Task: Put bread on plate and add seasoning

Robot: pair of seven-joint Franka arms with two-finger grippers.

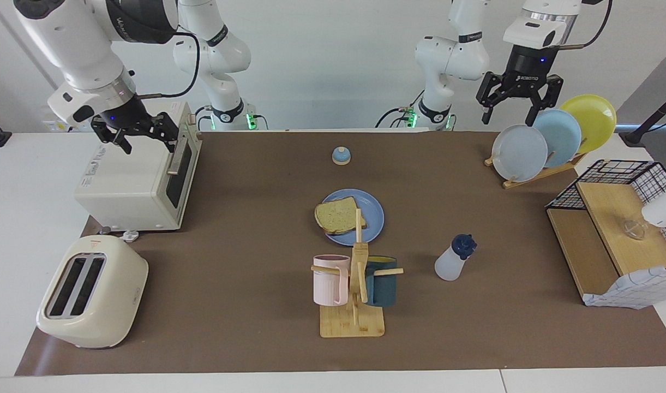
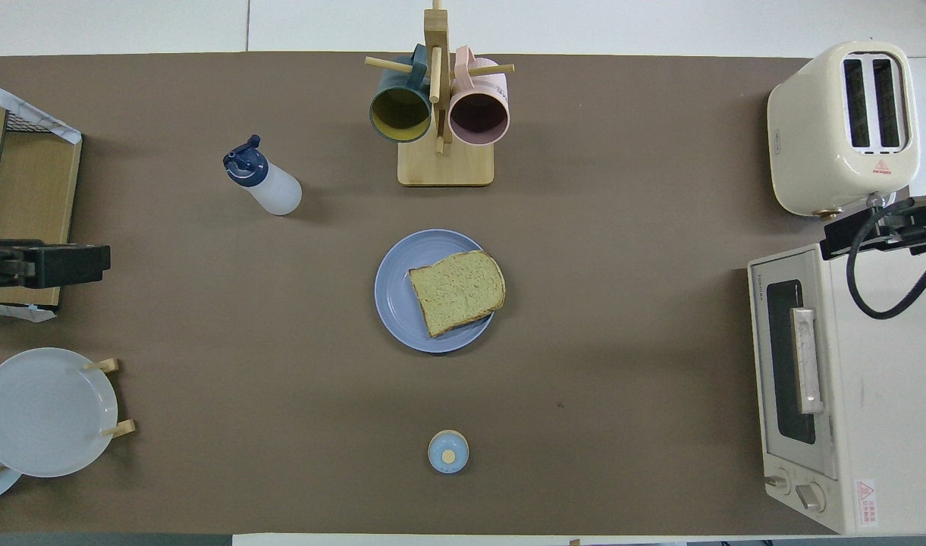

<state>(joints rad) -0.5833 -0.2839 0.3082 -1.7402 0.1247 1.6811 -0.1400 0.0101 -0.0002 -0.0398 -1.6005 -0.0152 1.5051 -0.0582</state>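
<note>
The bread (image 2: 458, 291) already lies flat on the plate (image 2: 399, 303) at the middle of the surface (image 2: 629, 379), its crust edge toward the right arm's end hanging a little over the rim, so I judge the seasoning (image 2: 263, 182) is what I must take next. It stands upright, farther from me than the plate and toward the left arm's end, beside the mug rack (image 2: 440, 114) but well apart from it. It is a small translucent white plastic bottle, rounded and widening toward its base, with a dark navy cap that carries a little spout. I expect it to be light, its wall smooth and somewhat springy, so a hard squeeze could dent it or let it slip; I would take it around the middle of the body, below the cap, where the sides run nearly straight, and tip it gently over the slice. The bread looks soft and porous, greenish-tan with a brown crust, and the plate is a hard, glossy, shallow disc. My left fingers (image 1: 511, 115) are spread apart and hold nothing, hanging in the air to the side of the upright plates in the wooden plate rack (image 1: 534, 174). My right fingers (image 1: 147, 141) are likewise parted and empty, raised over the white toaster oven (image 1: 142, 180) at the right arm's end.
</note>
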